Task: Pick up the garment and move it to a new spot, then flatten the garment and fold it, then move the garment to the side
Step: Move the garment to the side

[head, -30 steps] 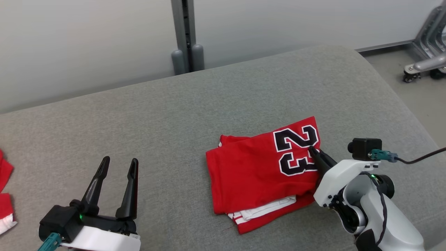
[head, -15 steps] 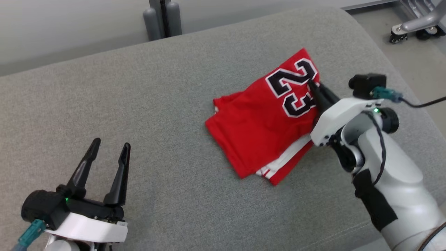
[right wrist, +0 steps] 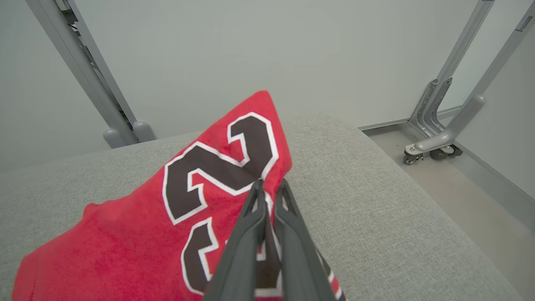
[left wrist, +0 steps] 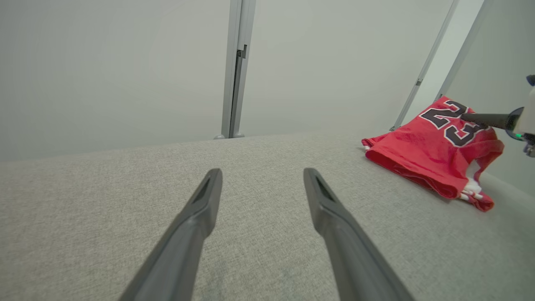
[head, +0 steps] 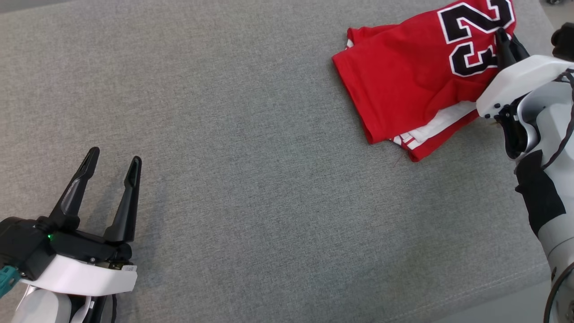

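Step in hand: looks like the last one, moving the garment to the side. The red jersey (head: 403,85) is already folded into a compact stack, with the "23" (head: 471,36) facing up and a white-striped layer (head: 430,130) poking out of the near edge.

Right gripper (right wrist: 271,186): fingers pinched together on the jersey's right edge, right at the number. In the left wrist view that end rides a little above the grey cushion (head: 251,134), while the opposite end rests on it. It's probably a partial lift or drag rather than a full carry, though the angle makes that hard to confirm. Can't tell whether the pinch has every layer or just the top ones.

Left gripper (head: 115,156): fingers spread, holding nothing, low over bare cushion at the near left and well apart from the jersey.

Location: the jersey sits at the far right of the cushion, near its rounded right edge. The floor and a wheeled metal frame (right wrist: 430,146) lie beyond.

Next move calls for:
- keeping the travel low and flat so the fold doesn't peel open
- stopping short of the cushion edge
- setting the lifted end down before letting go, then backing the fingers straight out so the top layer doesn't come with them

Main risk is the lower layers lagging behind and the stack shearing.
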